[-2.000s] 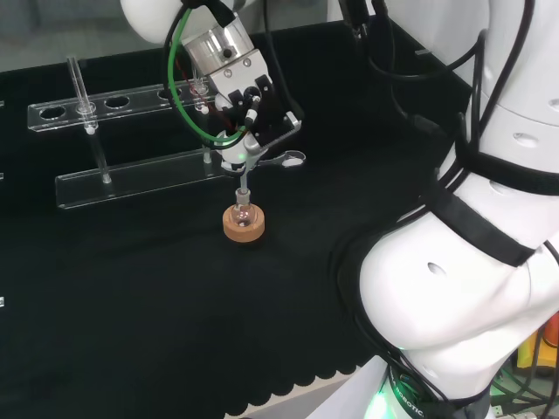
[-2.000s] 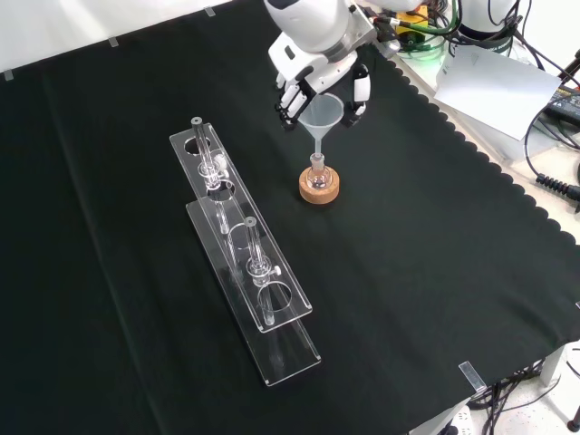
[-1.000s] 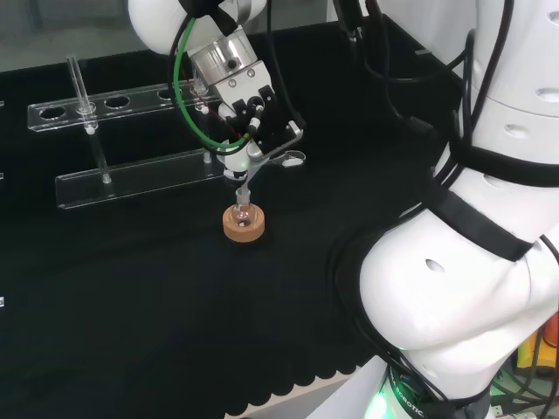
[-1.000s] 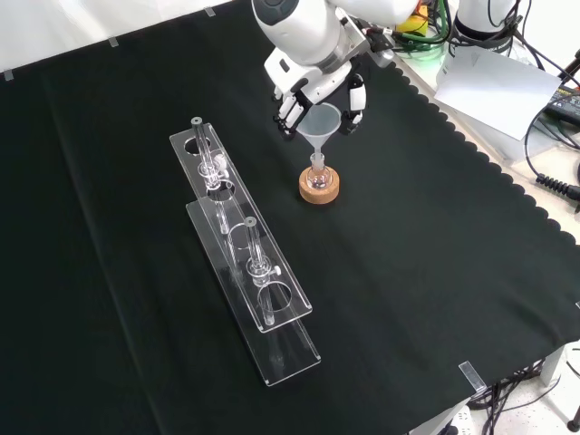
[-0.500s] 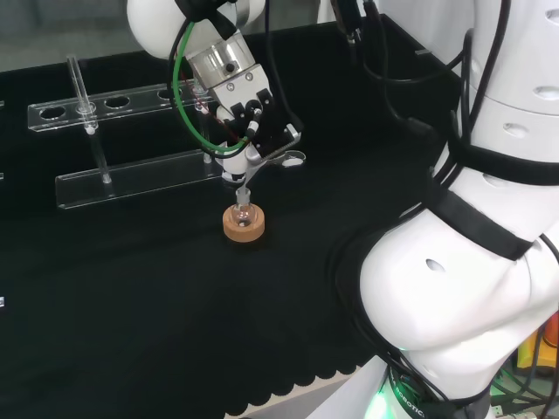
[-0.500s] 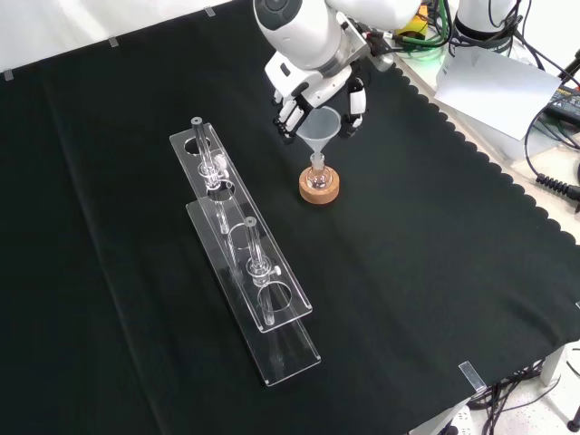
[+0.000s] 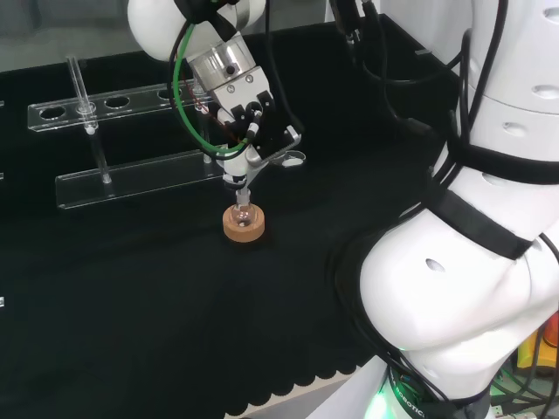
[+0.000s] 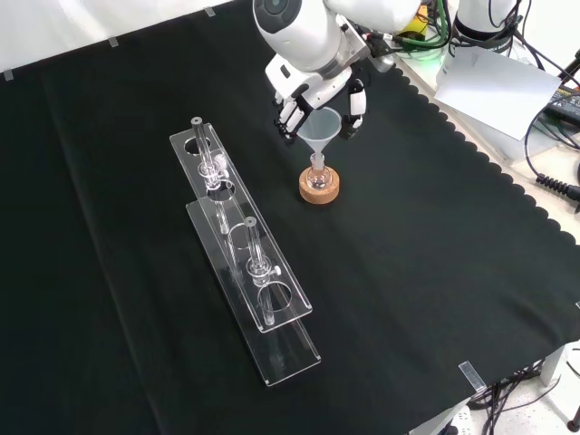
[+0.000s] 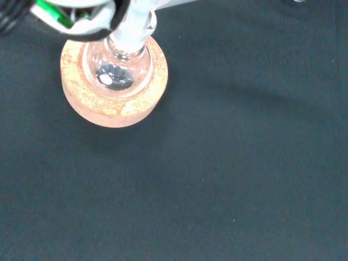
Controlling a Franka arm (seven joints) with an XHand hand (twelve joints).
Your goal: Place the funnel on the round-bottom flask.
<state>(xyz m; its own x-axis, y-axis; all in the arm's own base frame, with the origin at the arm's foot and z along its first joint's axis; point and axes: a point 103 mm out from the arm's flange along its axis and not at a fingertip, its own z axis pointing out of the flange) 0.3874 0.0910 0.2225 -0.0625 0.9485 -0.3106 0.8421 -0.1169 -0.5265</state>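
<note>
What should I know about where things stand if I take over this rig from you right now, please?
Hand: shut on the funnel, fingers curled round its cone.
Funnel: upright, its stem pointing down into the neck of the round-bottom flask; from the front view the tip looks well inside the neck, but I cannot tell whether it is seated.
Flask: standing on its cork ring on the black cloth, beside the clear rack.
Done: funnel picked up and its stem lowered into the flask.
Left: lower it until it rests in the neck, let go, and withdraw the hand.
</note>
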